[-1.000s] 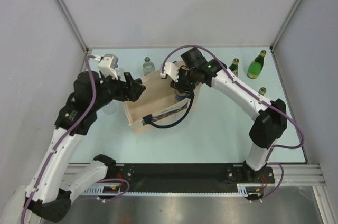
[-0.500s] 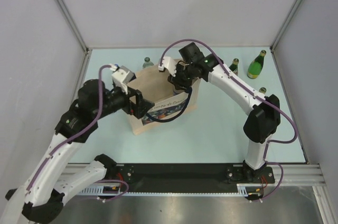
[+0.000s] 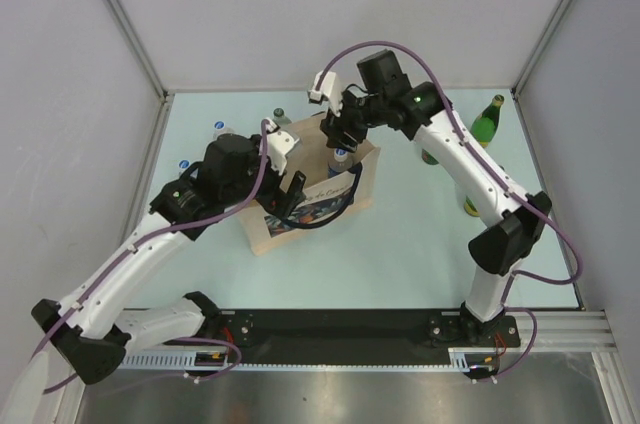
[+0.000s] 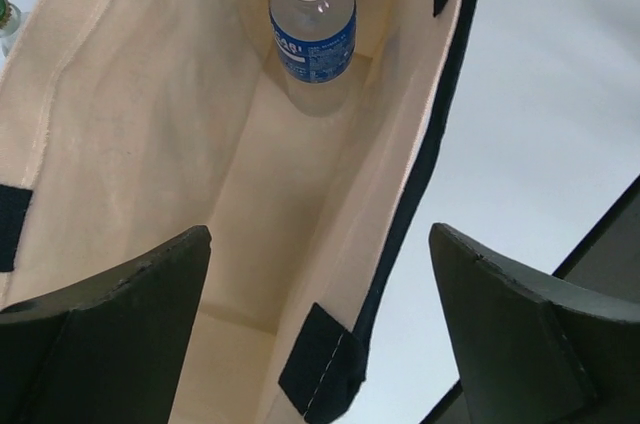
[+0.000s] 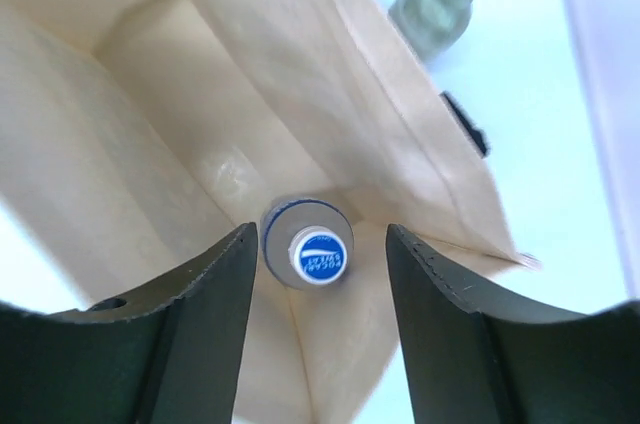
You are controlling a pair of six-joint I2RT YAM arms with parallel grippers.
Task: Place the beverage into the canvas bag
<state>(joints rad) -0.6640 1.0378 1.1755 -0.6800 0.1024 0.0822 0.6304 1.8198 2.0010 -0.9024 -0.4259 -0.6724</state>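
Note:
The canvas bag (image 3: 303,149) stands open in mid-table, beige with navy trim and a printed side. A clear beverage bottle (image 4: 312,29) with a white cap and blue label stands upright inside it, at the far end. It also shows in the right wrist view (image 5: 306,242) and the top view (image 3: 341,157). My right gripper (image 5: 320,244) is open and empty, right above the bottle's cap, not touching it. My left gripper (image 4: 320,334) is open, with one jaw inside and one outside the bag's navy-trimmed near wall (image 4: 420,184).
A green bottle (image 3: 486,122) stands at the back right, and a bottle (image 3: 470,206) is partly hidden behind the right arm. A small glass bottle (image 3: 282,117) stands behind the bag. Blue-capped bottles (image 3: 219,127) stand at the left.
My right gripper has let go of the bottle in the bag and risen above it. My left arm has swung right to the bag's near wall. The bag now stands more upright.

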